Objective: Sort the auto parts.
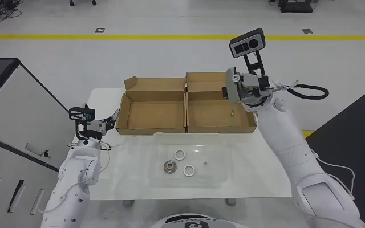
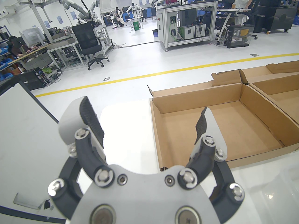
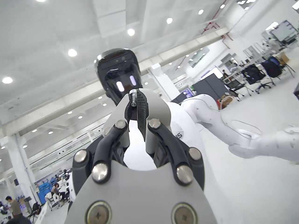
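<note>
Two open cardboard boxes stand side by side at the back of the table, the left box (image 1: 153,112) (image 2: 210,127) and the right box (image 1: 219,112). A small bolt (image 1: 234,113) lies in the right box. My right gripper (image 1: 231,91) (image 3: 134,99) hangs over the right box's far right side, turned upward and shut on a small threaded bolt (image 3: 133,97). Beside the left box's outer wall, my left gripper (image 1: 112,118) (image 2: 144,110) is open with nothing in it. Two white rings (image 1: 179,154) (image 1: 189,170), a metal gear-like part (image 1: 169,167) and a tiny screw (image 1: 205,162) lie at mid-table.
The loose parts rest on a clear plastic tray (image 1: 228,171) in front of the boxes. A white panel (image 2: 21,127) stands off the table's left edge. The boxes' raised flaps (image 1: 131,84) stick up at the back.
</note>
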Action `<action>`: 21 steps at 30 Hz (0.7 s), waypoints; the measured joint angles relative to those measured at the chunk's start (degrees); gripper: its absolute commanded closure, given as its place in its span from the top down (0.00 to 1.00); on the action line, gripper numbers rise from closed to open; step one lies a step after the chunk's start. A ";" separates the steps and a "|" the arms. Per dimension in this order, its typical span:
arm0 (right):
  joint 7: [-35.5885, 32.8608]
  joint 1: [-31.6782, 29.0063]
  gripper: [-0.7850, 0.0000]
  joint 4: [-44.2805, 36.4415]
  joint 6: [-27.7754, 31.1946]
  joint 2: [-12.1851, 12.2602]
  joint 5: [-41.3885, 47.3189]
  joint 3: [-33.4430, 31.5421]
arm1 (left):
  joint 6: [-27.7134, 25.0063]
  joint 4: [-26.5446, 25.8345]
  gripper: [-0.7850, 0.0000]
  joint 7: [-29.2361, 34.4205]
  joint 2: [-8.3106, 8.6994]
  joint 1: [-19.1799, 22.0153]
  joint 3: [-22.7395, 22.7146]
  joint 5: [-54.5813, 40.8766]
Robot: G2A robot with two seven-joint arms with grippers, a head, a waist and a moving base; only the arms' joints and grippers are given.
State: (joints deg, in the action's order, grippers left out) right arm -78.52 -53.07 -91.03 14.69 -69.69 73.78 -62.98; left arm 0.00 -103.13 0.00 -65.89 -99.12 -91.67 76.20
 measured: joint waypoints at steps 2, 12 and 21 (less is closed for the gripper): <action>0.18 -0.15 0.00 0.08 -0.54 0.11 -2.63 -0.51 | 0.00 0.00 1.00 0.00 0.00 0.00 0.00 0.00; 0.29 -2.69 0.00 -0.72 1.49 -1.26 7.89 -1.55 | 0.00 0.00 1.00 0.00 0.00 0.00 0.00 0.00; -0.26 -3.29 0.00 -0.13 2.08 -2.52 11.63 -1.92 | 0.00 0.00 1.00 0.00 0.00 0.00 0.00 0.00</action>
State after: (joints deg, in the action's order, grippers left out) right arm -78.77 -56.36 -91.16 16.76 -72.22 85.41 -64.91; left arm 0.00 -103.13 0.00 -65.89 -99.12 -91.67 76.20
